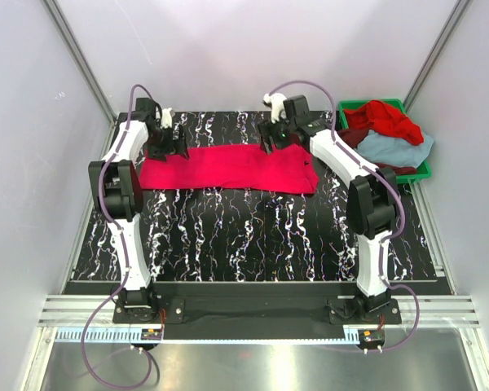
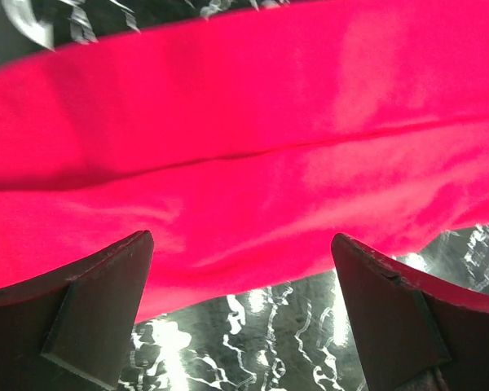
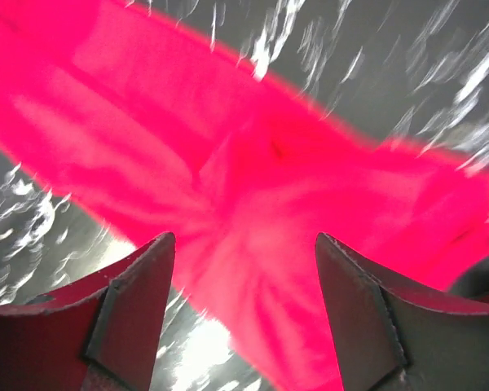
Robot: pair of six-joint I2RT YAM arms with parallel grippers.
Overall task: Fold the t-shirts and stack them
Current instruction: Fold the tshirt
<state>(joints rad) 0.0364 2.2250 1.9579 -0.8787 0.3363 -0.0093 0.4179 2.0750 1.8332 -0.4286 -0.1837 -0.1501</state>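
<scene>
Crimson-pink t-shirt point(image 1: 228, 167); black table point(image 1: 228, 236) (white marbled veins); green bin point(image 1: 359, 103).

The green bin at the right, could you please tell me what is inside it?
A red shirt lies over a blue-grey shirt, dark maroon cloth at the edges. They hide the bin floor.

The left arm point(image 1: 133, 244) rises from its base, bends at the elbow and leans forward. The left gripper point(image 1: 173, 140) point(image 2: 240, 240) points down and inward, jaws spread wide. The right arm point(image 1: 375, 254) mirrors it, and the right gripper point(image 1: 270, 137) point(image 3: 244, 238) also stands wide apart, its wrist view blurred.
</scene>
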